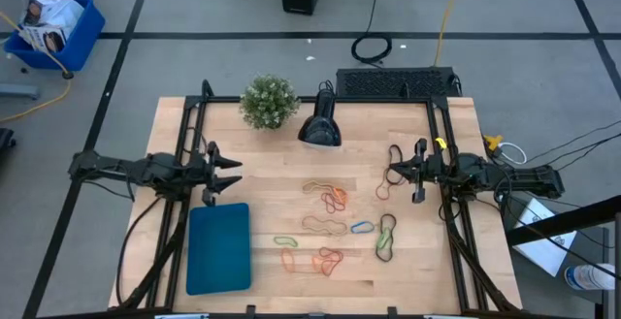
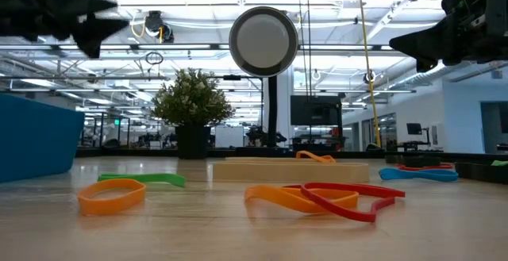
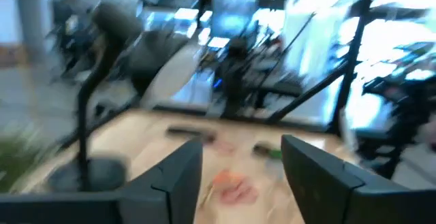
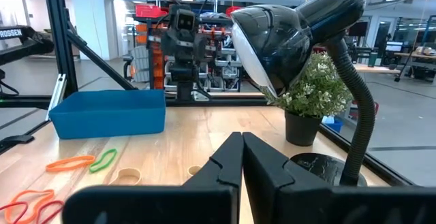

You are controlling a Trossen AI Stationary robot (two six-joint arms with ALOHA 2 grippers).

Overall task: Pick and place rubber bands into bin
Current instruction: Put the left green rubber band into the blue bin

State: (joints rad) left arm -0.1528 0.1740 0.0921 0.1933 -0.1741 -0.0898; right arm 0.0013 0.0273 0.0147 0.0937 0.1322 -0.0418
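Several rubber bands lie loose on the wooden table between the arms: an orange tangle (image 1: 335,200), a tan one (image 1: 323,225), a blue one (image 1: 362,227), a green one (image 1: 284,241), red and orange ones (image 1: 325,259) and dark ones (image 1: 386,239). The flat teal bin (image 1: 219,247) rests on the table at the near left. My left gripper (image 1: 231,172) hovers open above the table just beyond the bin's far end, its fingers apart (image 3: 242,176) with nothing between them. My right gripper (image 1: 391,171) hangs shut (image 4: 242,149) at the right, above the table.
A black desk lamp (image 1: 319,125) and a small potted plant (image 1: 269,101) stand at the table's far edge. A black frame (image 1: 184,135) rises at each side of the table. A blue crate (image 1: 53,28) sits on the floor far left.
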